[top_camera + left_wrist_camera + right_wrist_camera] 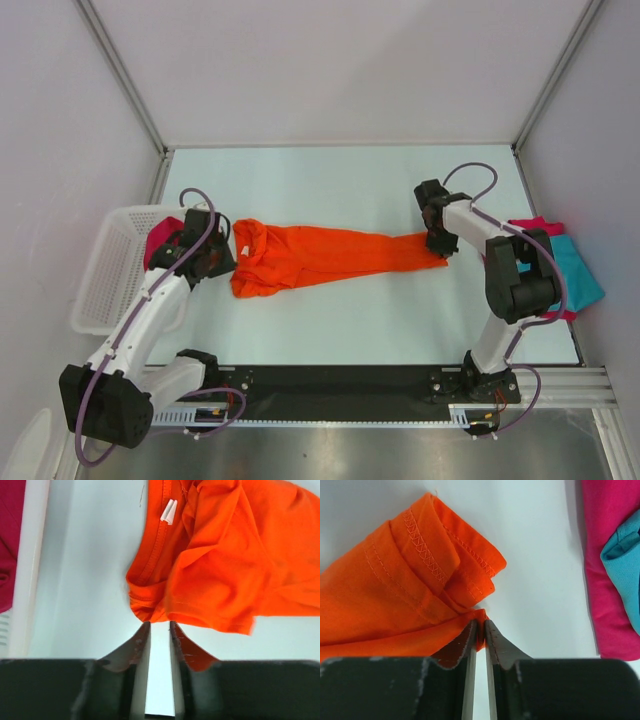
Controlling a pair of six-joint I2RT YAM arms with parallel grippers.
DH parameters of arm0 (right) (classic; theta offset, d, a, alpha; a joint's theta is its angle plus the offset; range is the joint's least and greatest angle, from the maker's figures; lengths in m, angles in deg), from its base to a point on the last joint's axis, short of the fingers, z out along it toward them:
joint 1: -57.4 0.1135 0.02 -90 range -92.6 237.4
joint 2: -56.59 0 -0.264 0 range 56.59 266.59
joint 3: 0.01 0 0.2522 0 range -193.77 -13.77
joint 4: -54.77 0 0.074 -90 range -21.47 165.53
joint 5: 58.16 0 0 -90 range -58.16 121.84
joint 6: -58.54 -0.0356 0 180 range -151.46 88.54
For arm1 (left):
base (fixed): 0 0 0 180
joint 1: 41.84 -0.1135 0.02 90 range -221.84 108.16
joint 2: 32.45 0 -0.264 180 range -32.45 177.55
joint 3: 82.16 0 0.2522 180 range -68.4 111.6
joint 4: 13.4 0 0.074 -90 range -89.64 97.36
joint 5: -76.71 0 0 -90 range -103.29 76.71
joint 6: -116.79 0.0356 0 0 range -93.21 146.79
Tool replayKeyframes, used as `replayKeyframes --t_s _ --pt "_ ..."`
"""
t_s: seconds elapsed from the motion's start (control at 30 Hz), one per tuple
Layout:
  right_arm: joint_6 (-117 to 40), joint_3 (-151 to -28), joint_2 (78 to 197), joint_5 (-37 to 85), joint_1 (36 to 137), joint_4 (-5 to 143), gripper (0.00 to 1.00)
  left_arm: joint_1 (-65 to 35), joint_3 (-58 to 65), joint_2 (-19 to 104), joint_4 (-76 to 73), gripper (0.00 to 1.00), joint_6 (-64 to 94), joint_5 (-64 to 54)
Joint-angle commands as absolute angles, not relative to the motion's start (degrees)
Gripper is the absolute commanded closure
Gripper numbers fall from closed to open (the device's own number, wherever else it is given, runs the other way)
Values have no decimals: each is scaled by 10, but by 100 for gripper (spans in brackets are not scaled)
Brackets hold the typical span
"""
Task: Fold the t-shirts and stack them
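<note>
One pale counter (350, 330), enclosed by plain grey panels (330, 70), with four t-shirts on or beside it. One orange t-shirt (320, 255) lies stretched across the counter's middle, collar end toward the left edge, hem toward the right. One white mesh basket (100, 270) at the left edge holds one crimson t-shirt (160, 240). At the right edge, one teal t-shirt (580, 275) lies on a second crimson t-shirt (535, 225). Two hands: left hand (159, 625) narrowly parted, tips raised just past the collar end; right hand (481, 624) narrowly parted, a sliver of hem between its tips
</note>
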State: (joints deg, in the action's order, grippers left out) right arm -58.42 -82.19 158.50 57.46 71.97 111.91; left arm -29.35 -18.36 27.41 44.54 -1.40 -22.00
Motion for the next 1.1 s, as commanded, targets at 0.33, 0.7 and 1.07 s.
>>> replayKeyframes --t_s 0.33,0.7,1.07 --pt "-583 -873 1541 592 728 1120 74 -301 -190 277 422 0 -11 -203" --pt "-585 -949 1643 575 722 1098 73 -301 -188 282 418 0 -5 -203" --pt "-583 -967 1682 564 722 1087 80 -301 -186 288 414 0 -2 -201"
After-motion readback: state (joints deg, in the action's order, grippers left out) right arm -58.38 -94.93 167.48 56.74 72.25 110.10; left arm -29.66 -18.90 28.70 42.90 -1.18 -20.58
